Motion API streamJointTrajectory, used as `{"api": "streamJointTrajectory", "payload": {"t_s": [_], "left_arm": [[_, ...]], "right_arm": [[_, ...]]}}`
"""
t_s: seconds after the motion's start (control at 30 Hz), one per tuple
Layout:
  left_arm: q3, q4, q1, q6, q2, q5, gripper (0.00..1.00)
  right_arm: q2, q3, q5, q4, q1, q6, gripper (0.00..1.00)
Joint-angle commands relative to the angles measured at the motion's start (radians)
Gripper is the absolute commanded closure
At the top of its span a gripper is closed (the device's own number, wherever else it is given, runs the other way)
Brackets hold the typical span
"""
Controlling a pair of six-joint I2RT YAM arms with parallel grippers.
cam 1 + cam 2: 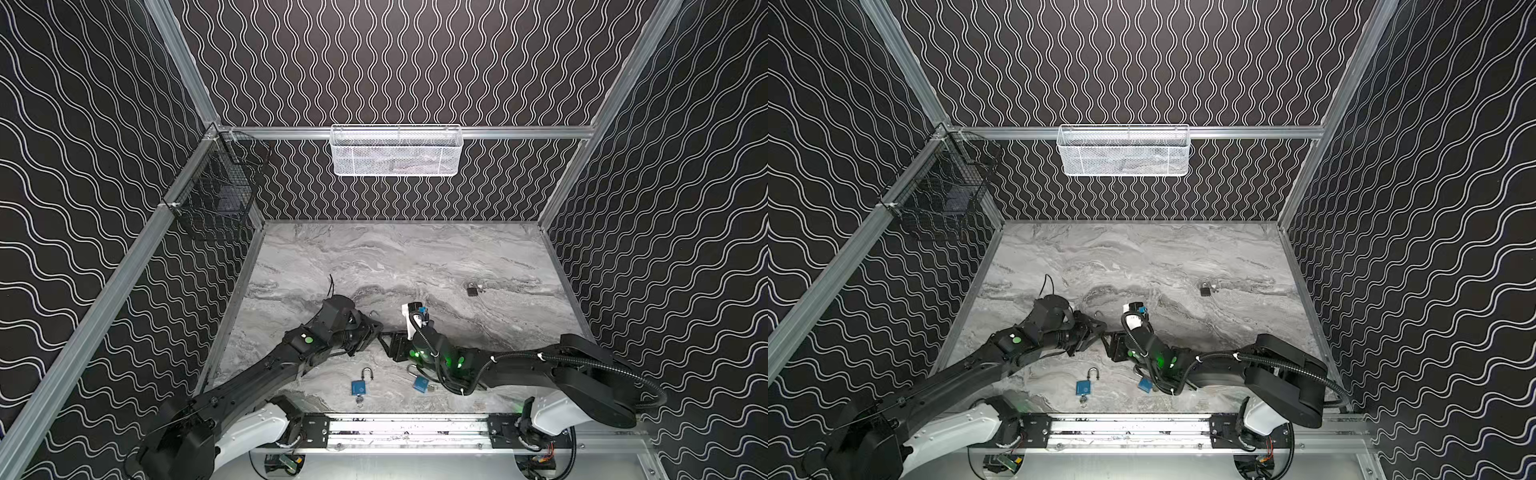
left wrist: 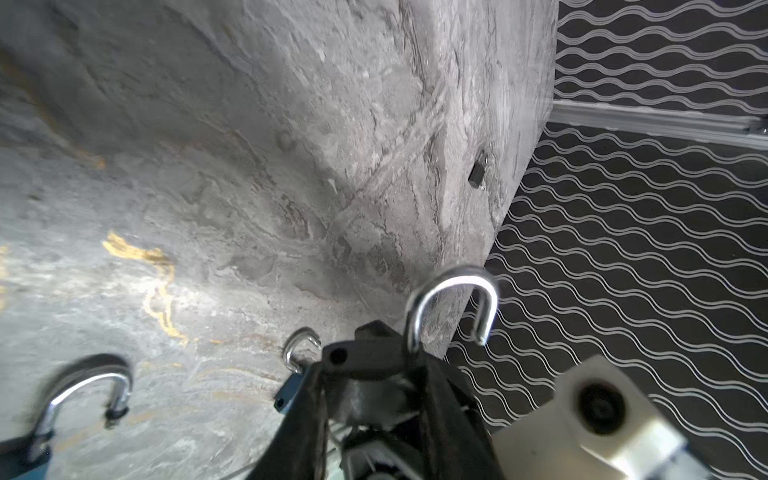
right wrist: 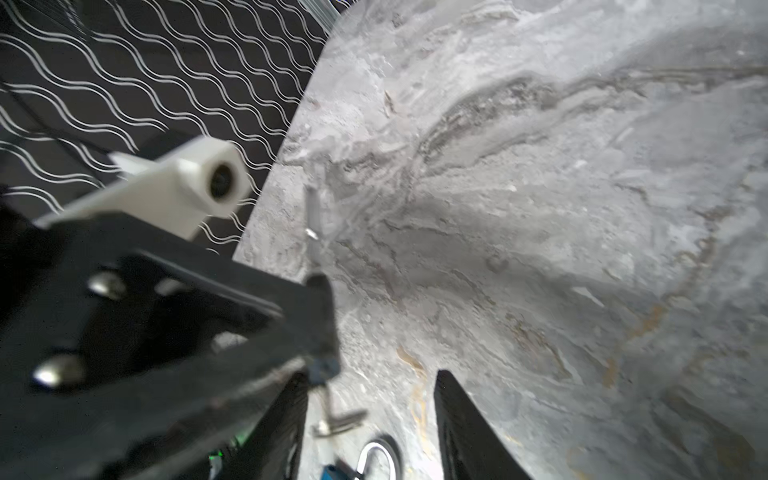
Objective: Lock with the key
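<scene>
My left gripper [image 1: 378,332] [image 2: 374,361] is shut on a padlock held above the marble table. The lock's silver shackle [image 2: 453,299] stands open beyond the fingers, and only a black bit of its body [image 3: 324,368] shows. A small silver key [image 3: 334,417], blurred, sticks out from under that body. My right gripper [image 1: 386,341] [image 3: 372,374] faces the left one tip to tip. Its jaws stand apart, with the key between them close to one finger [image 3: 286,424]; I cannot tell if it touches the key.
Two blue padlocks with open shackles lie near the table's front: one [image 1: 358,386] with a key [image 1: 359,401] below it, the other [image 1: 420,384] partly under the right arm. A small black padlock [image 1: 472,290] lies farther back right. Wire baskets [image 1: 395,150] hang on the walls.
</scene>
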Motion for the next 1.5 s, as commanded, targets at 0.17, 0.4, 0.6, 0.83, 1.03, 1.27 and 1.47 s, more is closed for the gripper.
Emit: {"api": "streamJointTrajectory", "payload": {"t_s": [0.17,0.4,0.6,0.83,1.03,1.27,1.47], "left_arm": [[-0.019,0.083,0.001,-0.021,0.003,0.056,0.81],[-0.036,0.107,0.002,-0.030,0.002,0.070,0.81],[-0.037,0.100,0.007,-0.028,-0.005,0.074,0.81],[-0.044,0.096,0.009,-0.034,-0.016,0.073,0.81],[-0.039,0.100,0.009,-0.035,-0.012,0.081,0.81],[-0.058,0.125,0.010,-0.058,-0.016,0.095,0.81],[-0.069,0.148,0.008,-0.072,-0.011,0.101,0.81]], "right_arm": [[0.018,0.033,0.014,0.068,0.000,-0.011,0.53],[0.020,0.023,0.021,0.091,0.000,-0.011,0.56],[0.001,0.014,0.042,0.095,0.000,-0.021,0.59],[-0.010,-0.002,0.061,0.121,-0.001,-0.022,0.63],[-0.010,-0.012,0.061,0.152,-0.002,-0.034,0.64],[-0.007,-0.021,0.068,0.187,-0.002,-0.048,0.64],[-0.001,-0.016,0.067,0.204,-0.001,-0.061,0.63]]}}
